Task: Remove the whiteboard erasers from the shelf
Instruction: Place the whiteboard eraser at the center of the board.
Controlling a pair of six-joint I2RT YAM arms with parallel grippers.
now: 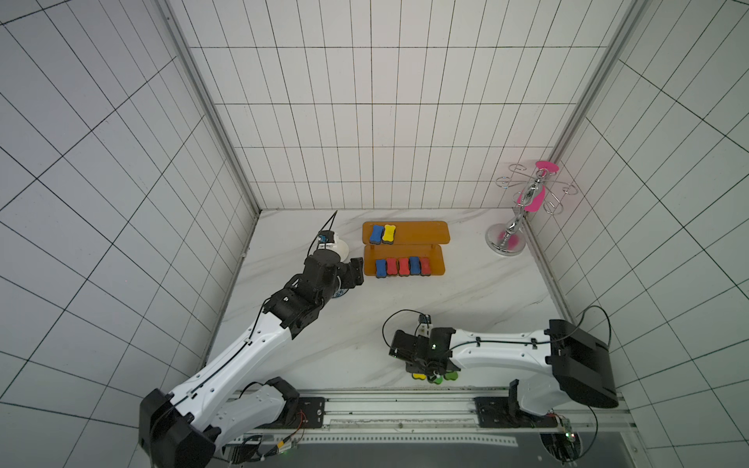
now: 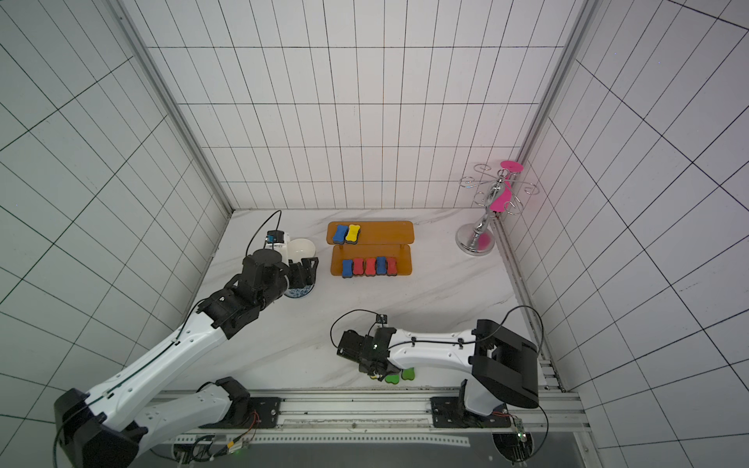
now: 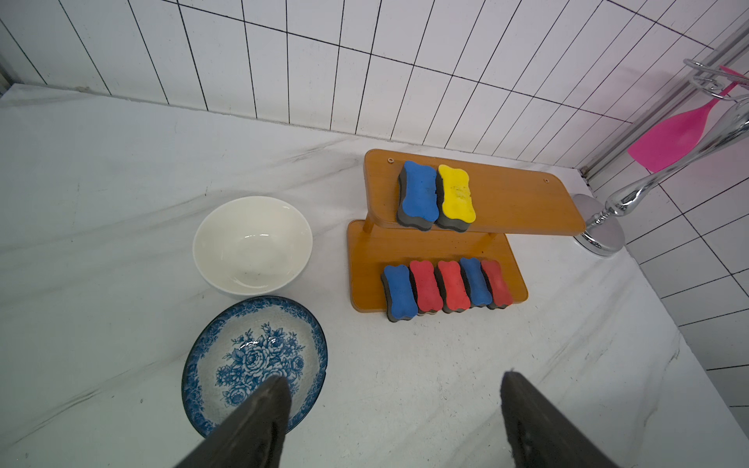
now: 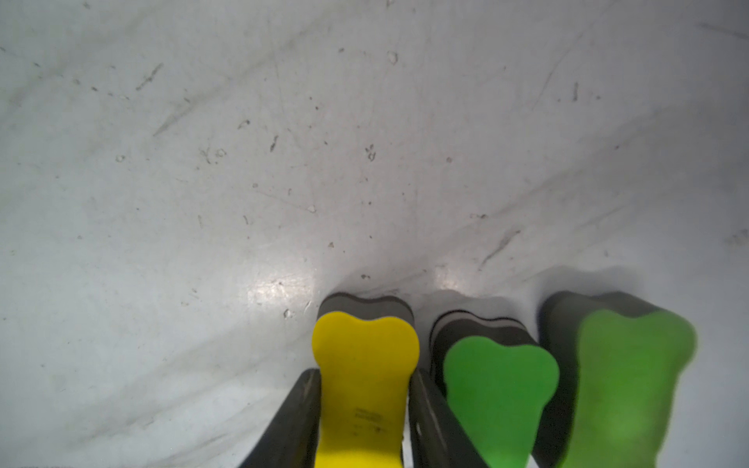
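While seven erasers (image 3: 450, 285) wait on the shelf (image 3: 523, 206) at the far middle, two on its upper board and five on the lower, three are off. My right gripper (image 4: 364, 377) clasps the yellow eraser (image 4: 364, 352) at the near edge of the table (image 3: 446, 385), with two green erasers (image 4: 498, 381) just right of it. My left gripper (image 3: 395, 377) hangs spread and empty, left of the shelf.

Three blue erasers (image 3: 417, 194), three red erasers (image 3: 425, 285), two yellow erasers (image 3: 457, 194), two green erasers (image 4: 498, 389); one white bowl (image 3: 227, 235), one blue floral bowl (image 3: 227, 336); one shelf (image 3: 527, 206), one chrome rack (image 1: 502, 247).
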